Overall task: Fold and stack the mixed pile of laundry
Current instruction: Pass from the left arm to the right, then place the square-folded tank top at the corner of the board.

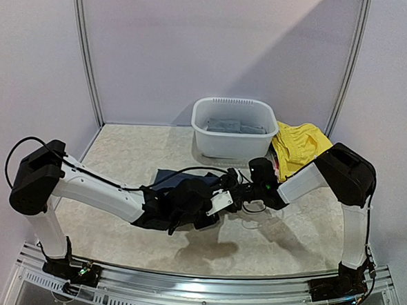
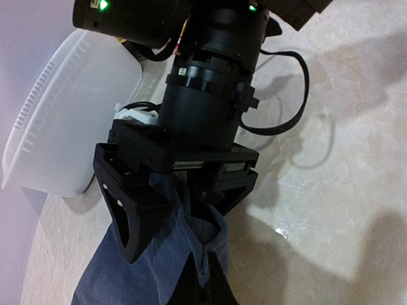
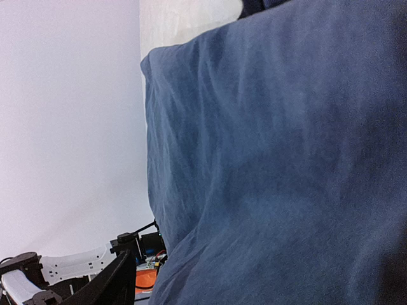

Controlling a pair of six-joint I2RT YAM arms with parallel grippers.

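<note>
Where the laundry is concerned, three items are identified. A navy garment [image 1: 166, 179] is located at the centre of the table [image 1: 302, 228], between the two arms and in front of the white basin [image 1: 233, 146]. Part of it lies flat on the table surface; another part is raised and gathered into a loose fold. Its fabric is shown as plain dark blue and softly creased, and no print can be made out on the exposed faces. A yellow garment [image 1: 299, 144] is crumpled just beside the right of the basin, with a small reddish patch [image 1: 277, 169] at its near edge. Folded grey cloth [image 1: 229, 125] is contained inside the basin.

The left gripper [image 2: 202, 289] is seen only as a dark shape at the bottom edge of the left wrist view. Its jaws are fully closed, and the raised fold is gathered into them.

The right gripper [image 2: 175, 229] is positioned over the same fold. Its jaws are set apart, one on each side of the fabric, so that the fold passes between them. A firm clamp on the cloth is not shown. In the right wrist view, the frame is just over half filled by the blue fabric.
</note>
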